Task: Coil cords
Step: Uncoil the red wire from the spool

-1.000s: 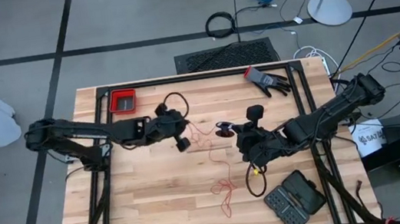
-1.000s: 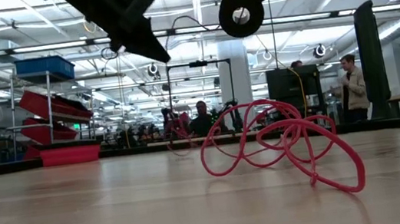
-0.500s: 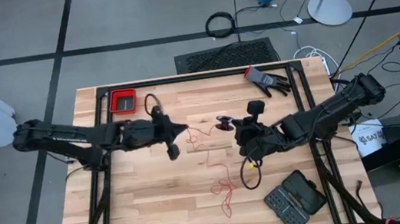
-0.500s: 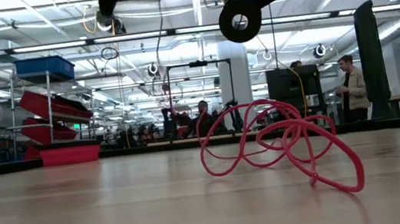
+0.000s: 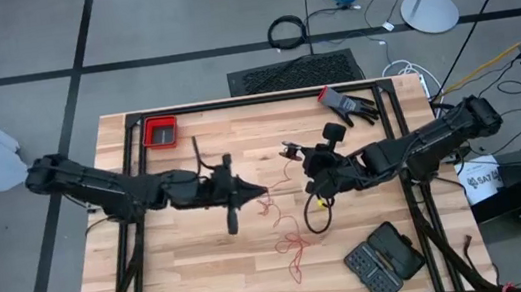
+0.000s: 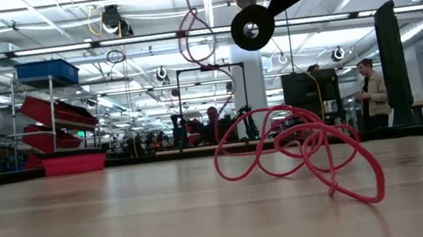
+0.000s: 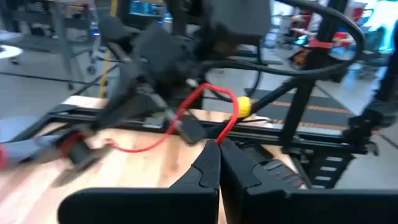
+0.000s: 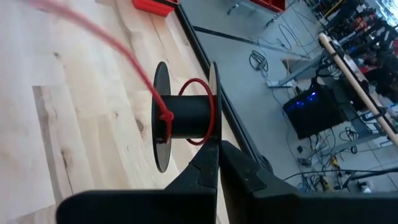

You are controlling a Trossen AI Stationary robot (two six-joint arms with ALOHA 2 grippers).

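A thin red cord (image 5: 291, 243) lies in a loose tangle (image 6: 298, 154) on the wooden table near its middle. One stretch rises from it to my left gripper (image 5: 263, 192), which points level over the table's centre and is shut on the cord (image 7: 205, 90). The cord's other end is tied around a small black spool (image 8: 186, 117) with two round flanges. My right gripper (image 5: 300, 156) is shut on the spool and holds it (image 6: 253, 27) above the table, just right of centre. My left gripper pinches a single strand of the red cord (image 7: 222, 132) between its shut fingertips, coming level from the table's left. From the fingers the cord arcs up in a slack loop; the rest hangs down to the tangle on the table. My right gripper pinches the rim of one spool flange (image 8: 213, 127) between its shut fingers, slanting down from the table's right. The spool is lifted clear with its axle about level. The cord is knotted on the core (image 8: 165, 117) and runs off slack.
A red bin (image 5: 160, 132) sits at the far left of the table, a black glove (image 5: 348, 104) at the far right, and a black bit case (image 5: 384, 259) at the near right. Black frame rails (image 5: 132, 163) run along the table's sides. People stand in the room behind.
My left gripper has tipped up from pointing downward to level. It has also risen and moved toward the table's right and near edge. A stretch of cord has been drawn up off the table with it. My right gripper has shifted slightly toward the far edge with the spool.
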